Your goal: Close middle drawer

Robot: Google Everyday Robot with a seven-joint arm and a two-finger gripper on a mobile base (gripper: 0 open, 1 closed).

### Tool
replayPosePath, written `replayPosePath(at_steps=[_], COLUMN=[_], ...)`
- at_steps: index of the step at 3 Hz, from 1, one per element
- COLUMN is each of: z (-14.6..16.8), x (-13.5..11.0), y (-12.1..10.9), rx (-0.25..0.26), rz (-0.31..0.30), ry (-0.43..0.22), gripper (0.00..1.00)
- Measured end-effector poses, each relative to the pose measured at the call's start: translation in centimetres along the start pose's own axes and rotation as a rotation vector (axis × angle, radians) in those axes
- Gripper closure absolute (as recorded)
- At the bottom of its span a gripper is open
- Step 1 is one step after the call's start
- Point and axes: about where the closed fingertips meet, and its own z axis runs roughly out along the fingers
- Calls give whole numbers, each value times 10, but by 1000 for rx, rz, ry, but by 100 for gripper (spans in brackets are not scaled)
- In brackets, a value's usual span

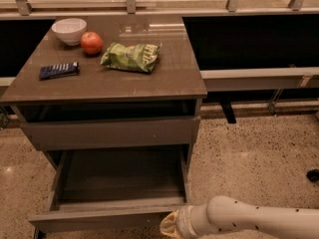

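Note:
The middle drawer (119, 180) is pulled far out of the grey-brown cabinet. Its dark boxy inside is open to view and its slim flat front panel (99, 220) lies near the bottom edge of the camera view. My white arm (249, 220) reaches in from the lower right. The gripper (168, 226) sits at the arm's tan end, right at the right end of the drawer's front panel, low over the floor. Whether it touches the panel does not show.
Above the open drawer is a drawer with a taller front panel (112, 132), slightly out. The cabinet top (104, 83) holds a white bowl (69, 30), a red apple (91, 43), a green chip bag (130, 57) and a dark blue packet (59, 70). Speckled floor (249, 158) lies to the right.

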Motion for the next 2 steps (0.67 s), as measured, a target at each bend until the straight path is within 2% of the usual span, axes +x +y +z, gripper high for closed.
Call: replayPosePath(at_steps=[1, 2], z=[21, 23], x=[-4, -4], y=[-19, -23], rx=[-11, -11], rz=[10, 11], ry=[-22, -25], gripper=[100, 100])
